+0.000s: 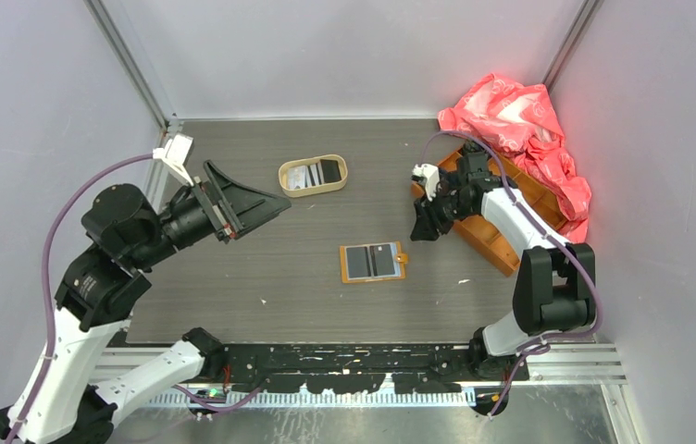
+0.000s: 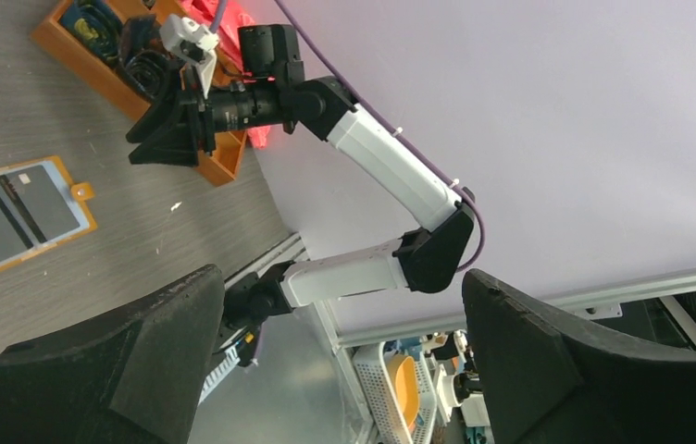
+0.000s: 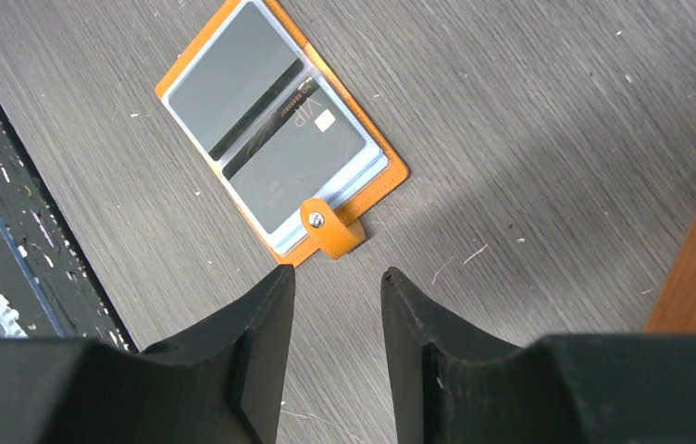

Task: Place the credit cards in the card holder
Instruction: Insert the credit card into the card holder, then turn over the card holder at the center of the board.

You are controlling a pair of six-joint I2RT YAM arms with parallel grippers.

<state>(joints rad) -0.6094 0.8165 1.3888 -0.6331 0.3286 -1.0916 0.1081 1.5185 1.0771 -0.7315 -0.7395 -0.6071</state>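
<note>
While the holder (image 1: 373, 262) lies open and flat at mid-table, two cards (image 3: 298, 148) already under its clear sleeve, more cards (image 1: 316, 172) sit in the tray (image 1: 313, 175) at the far side, well apart from it. The left gripper (image 1: 242, 205) hangs just left of the tray, jaws wide and empty. The right gripper (image 1: 425, 227) hovers right of the holder, beside the box (image 1: 490, 248), jaws narrow with nothing between them.

The likely trouble is the pick. The cards are thin and lie low inside the tray's wall, so the fingers may skate over them or nudge the light tray aside. At the holder, nothing pins it down. A card pushed at the sleeve mouth could shove it across the table or buckle. A finger catching the tab (image 3: 330, 231) might drag or fold the cover.
</note>
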